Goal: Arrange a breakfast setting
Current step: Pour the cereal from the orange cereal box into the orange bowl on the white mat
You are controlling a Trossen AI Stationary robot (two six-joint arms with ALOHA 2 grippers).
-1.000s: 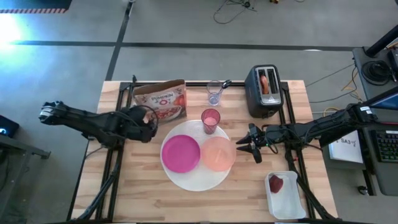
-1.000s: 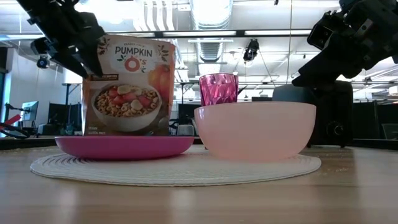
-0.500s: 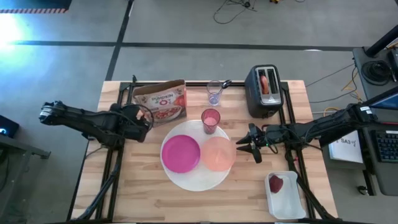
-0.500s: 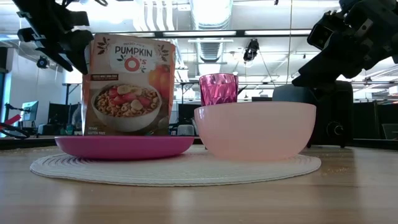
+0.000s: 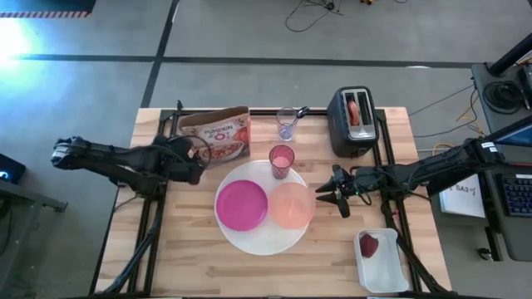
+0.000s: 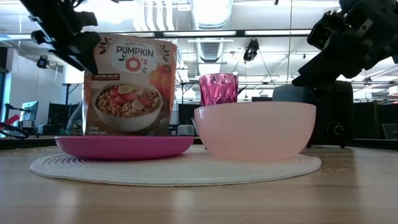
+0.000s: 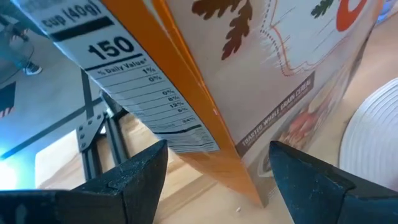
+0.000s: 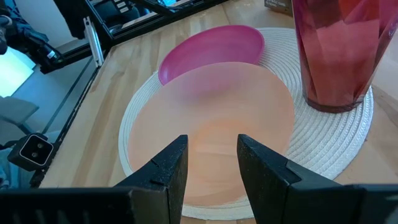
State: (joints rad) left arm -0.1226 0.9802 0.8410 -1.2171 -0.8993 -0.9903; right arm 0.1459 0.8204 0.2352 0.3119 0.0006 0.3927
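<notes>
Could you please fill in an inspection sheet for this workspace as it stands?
Surface: wooden table.
Job's things: magenta plate and peach bowl on white placemat; pink tumbler; clear glass; dark-red fruit in white tray; cereal box.
Clutter: toaster.
Grippers: left gripper open at the box; right gripper open beside the bowl.
Cables: on floor.
Surroundings: keyboard.

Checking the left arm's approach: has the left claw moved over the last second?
Yes. In the high view the left claw has shifted up toward the cereal box, away from the magenta plate, which it sat nearer before.
</notes>
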